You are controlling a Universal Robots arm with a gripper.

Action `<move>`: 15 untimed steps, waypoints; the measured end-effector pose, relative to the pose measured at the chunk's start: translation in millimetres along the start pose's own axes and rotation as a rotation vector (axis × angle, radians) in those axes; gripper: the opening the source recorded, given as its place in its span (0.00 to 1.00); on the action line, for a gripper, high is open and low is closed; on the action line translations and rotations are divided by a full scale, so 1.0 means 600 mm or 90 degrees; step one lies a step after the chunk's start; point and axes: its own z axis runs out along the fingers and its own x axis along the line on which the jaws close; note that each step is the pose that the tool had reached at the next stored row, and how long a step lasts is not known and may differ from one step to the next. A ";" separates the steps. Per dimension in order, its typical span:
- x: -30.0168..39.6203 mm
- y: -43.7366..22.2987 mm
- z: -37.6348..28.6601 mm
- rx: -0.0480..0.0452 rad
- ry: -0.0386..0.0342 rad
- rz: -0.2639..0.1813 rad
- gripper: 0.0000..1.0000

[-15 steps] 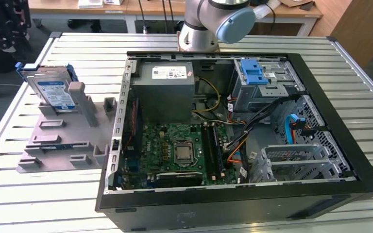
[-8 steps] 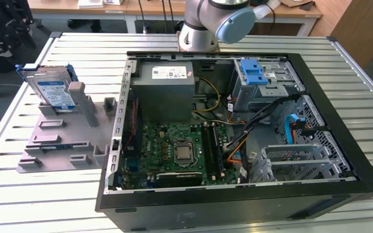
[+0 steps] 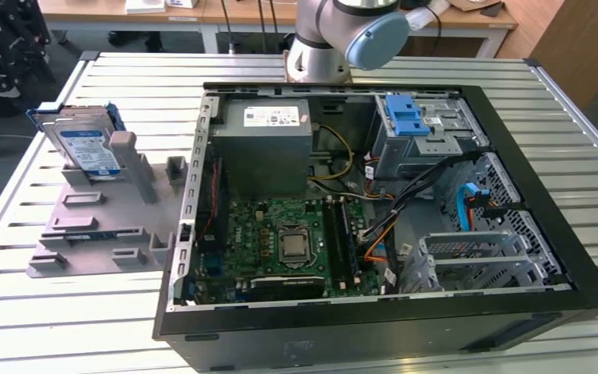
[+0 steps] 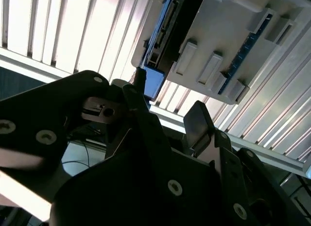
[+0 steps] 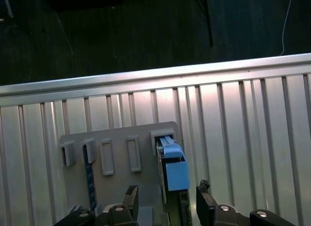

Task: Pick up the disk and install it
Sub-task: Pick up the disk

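Observation:
The disk (image 3: 84, 145), silver with a white-and-blue label and a blue carrier, stands on edge in a grey slotted holder (image 3: 102, 214) on the table, to the exterior view's left of the computer case. In the first wrist view my gripper (image 5: 167, 202) is open. Its two black fingertips (image 5: 131, 197) stand apart on either side of the disk's blue carrier edge (image 5: 174, 168), not touching it. The second wrist view has the same gripper (image 4: 167, 97) close to the disk (image 4: 163, 39) and the holder (image 4: 228, 36). Nothing is held.
An open black computer case (image 3: 548, 234) lies on the slatted metal table (image 3: 60, 327). Inside are a grey power-supply box (image 3: 268, 140), a motherboard (image 3: 289, 241) and a metal drive cage with a blue latch (image 3: 411, 117). The arm's base (image 3: 325, 47) stands behind the case.

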 end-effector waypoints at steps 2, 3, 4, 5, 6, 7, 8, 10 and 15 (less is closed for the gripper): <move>-0.002 0.003 0.004 0.0001 0.0001 0.000 0.59; -0.004 0.003 0.005 0.0001 0.0002 0.000 0.59; -0.007 0.004 0.006 0.0002 0.0001 -0.001 0.59; -0.009 0.004 0.007 0.0002 0.0001 -0.001 0.59; -0.010 0.004 0.009 0.0003 0.0001 -0.001 0.59; -0.010 0.005 0.011 0.0003 0.0001 -0.001 0.59; -0.010 0.006 0.014 0.0002 0.0001 -0.002 0.59; -0.010 0.007 0.019 0.0000 0.0001 -0.016 0.59; -0.010 0.008 0.031 -0.0004 0.0002 -0.039 0.59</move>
